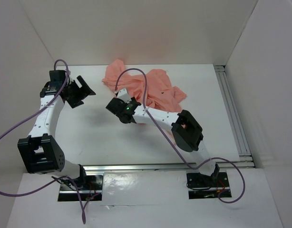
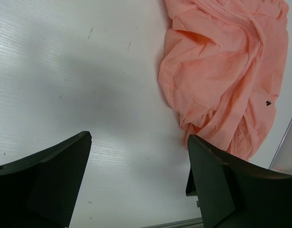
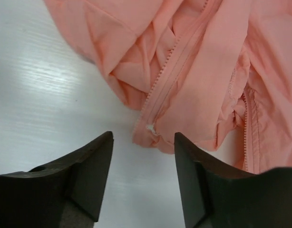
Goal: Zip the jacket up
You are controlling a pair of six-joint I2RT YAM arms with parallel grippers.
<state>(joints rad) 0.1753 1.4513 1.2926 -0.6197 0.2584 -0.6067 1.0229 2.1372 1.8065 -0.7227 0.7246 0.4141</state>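
The salmon-pink jacket (image 1: pixel 150 88) lies crumpled at the back middle of the white table. My right gripper (image 1: pixel 116 105) is open and empty at its near left edge. In the right wrist view, the jacket (image 3: pixel 198 61) fills the top, its open zipper line runs down to a small pale zipper pull (image 3: pixel 150 127) at the hem, and my right gripper (image 3: pixel 143 134) sits just short of that hem. My left gripper (image 1: pixel 83 95) is open and empty over bare table, left of the jacket. In the left wrist view, the jacket (image 2: pixel 222 71) lies to the upper right of my left gripper (image 2: pixel 139 137).
White walls (image 1: pixel 32 38) enclose the table on the left, back and right. Aluminium rails run along the right side (image 1: pixel 231 109) and the near edge (image 1: pixel 160 167). Purple cables (image 1: pixel 146 90) loop from both arms, one crossing above the jacket.
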